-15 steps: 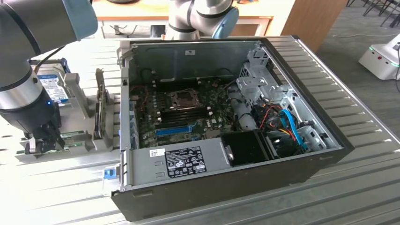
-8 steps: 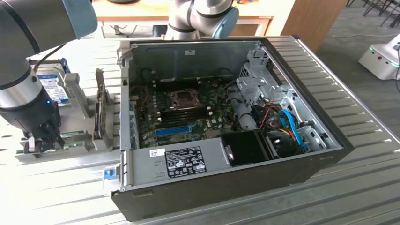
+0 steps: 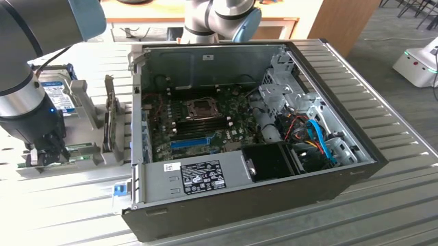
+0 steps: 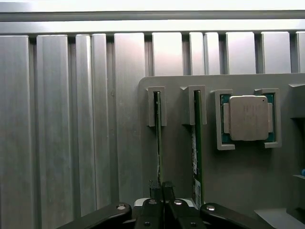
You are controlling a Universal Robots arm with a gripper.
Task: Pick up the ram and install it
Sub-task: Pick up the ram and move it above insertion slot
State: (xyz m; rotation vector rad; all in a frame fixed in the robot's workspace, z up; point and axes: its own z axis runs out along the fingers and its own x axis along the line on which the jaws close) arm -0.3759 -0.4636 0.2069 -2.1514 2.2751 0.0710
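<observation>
In the wrist view, two green ram sticks stand on edge in the slots of a grey holder (image 4: 238,191). My gripper (image 4: 161,189) is shut, its two dark fingertips (image 4: 154,187) pinched on the thin edge of one ram (image 4: 157,129). A second ram (image 4: 197,138), with a pale label, stands in the neighbouring slot, untouched. In the exterior view my gripper (image 3: 46,154) is lowered onto the same holder (image 3: 75,166) at the exterior view's left, beside the open computer case (image 3: 239,200). The ram still sits in its slot.
A square metal processor (image 4: 248,118) lies in a frame on the holder. A hard drive (image 3: 58,95) and a grey upright card (image 3: 110,123) stand near the arm. The case holds the motherboard (image 3: 205,125), a blue slot (image 3: 188,142) and a fan (image 3: 270,161). A ribbed metal table (image 3: 383,205) lies beneath.
</observation>
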